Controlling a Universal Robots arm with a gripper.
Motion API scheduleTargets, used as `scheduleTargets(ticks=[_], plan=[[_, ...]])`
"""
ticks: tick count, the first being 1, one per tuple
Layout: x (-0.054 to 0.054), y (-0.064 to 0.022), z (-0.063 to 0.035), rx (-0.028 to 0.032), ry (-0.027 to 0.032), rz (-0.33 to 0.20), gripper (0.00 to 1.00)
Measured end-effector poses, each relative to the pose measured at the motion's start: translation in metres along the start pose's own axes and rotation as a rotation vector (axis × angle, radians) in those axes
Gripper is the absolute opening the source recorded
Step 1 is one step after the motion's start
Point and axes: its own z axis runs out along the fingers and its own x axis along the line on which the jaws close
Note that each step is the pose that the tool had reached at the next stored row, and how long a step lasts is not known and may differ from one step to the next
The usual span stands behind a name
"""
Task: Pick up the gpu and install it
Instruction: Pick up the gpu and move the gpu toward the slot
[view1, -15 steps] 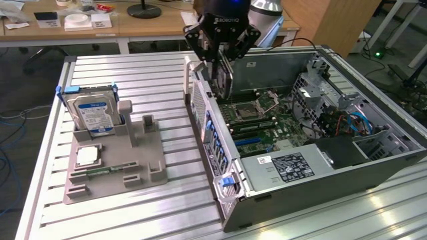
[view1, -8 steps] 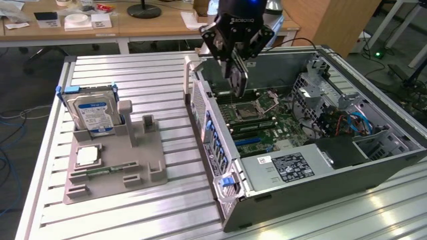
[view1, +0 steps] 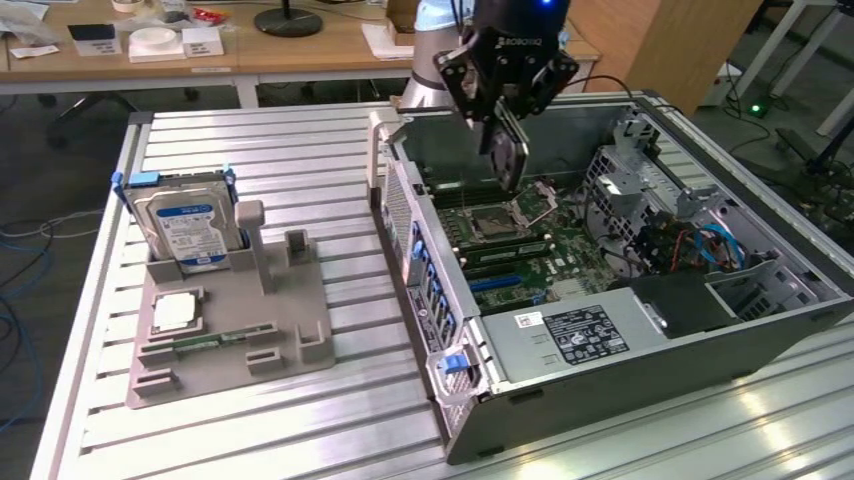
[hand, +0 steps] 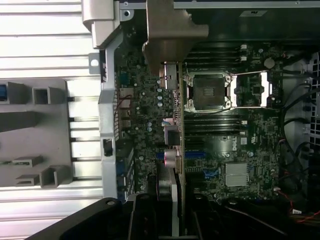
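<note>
Gripper (view1: 505, 118) is closed on the gpu (view1: 509, 160), pinching the card by its upper edge so it hangs upright and clear of everything below. It hangs over the open case (view1: 601, 345), at about 12 o'clock of the motherboard (view1: 547, 255) in the exterior view and just above the socket (view1: 497, 222). In the wrist view the card shows edge-on, running across the board beside the socket.

The pick-up looks done: the gpu is off the counter (view1: 267, 150) and nothing but the gripper touches it. The install is not done. The card's lower edge is in the air, above the board and apart from it. The blue slot (view1: 505, 284) at 6 o'clock of the socket has nothing in it. I cannot tell whether that slot is the one meant for the card.

At 9 o'clock of the case, well apart from it, the grey holder (view1: 287, 335) stands on the counter. The drive (view1: 194, 228) stands upright at the holder's 11 o'clock end. The chip (view1: 176, 312) lies flat at 6 o'clock of the drive.
</note>
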Motion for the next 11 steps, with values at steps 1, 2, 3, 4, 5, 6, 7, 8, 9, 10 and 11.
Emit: scheduleTargets(ticks=[1, 2, 3, 4, 5, 6, 7, 8, 9, 10, 11], plan=[[-0.004, 0.0002, 0.0001, 0.0001, 0.0001, 0.000, 0.28], [-0.007, 0.0004, 0.0003, 0.0001, 0.0001, 0.000, 0.28], [-0.011, 0.0007, 0.0006, 0.0000, 0.0001, 0.000, 0.28], [-0.015, 0.0009, 0.0007, 0.0001, 0.0001, 0.000, 0.28], [-0.019, 0.0011, 0.0009, 0.0001, 0.0001, 0.000, 0.28], [-0.023, 0.0013, 0.0011, 0.0001, 0.0001, 0.000, 0.28], [-0.026, 0.0016, 0.0013, 0.0001, 0.0001, 0.000, 0.28], [-0.030, 0.0018, 0.0014, 0.0001, 0.0001, 0.000, 0.28], [-0.034, 0.0020, 0.0016, 0.0001, 0.0001, 0.000, 0.28], [-0.038, 0.0023, 0.0018, 0.0001, 0.0001, 0.000, 0.28], [-0.042, 0.0026, 0.0020, 0.0001, 0.0001, 0.000, 0.28]])
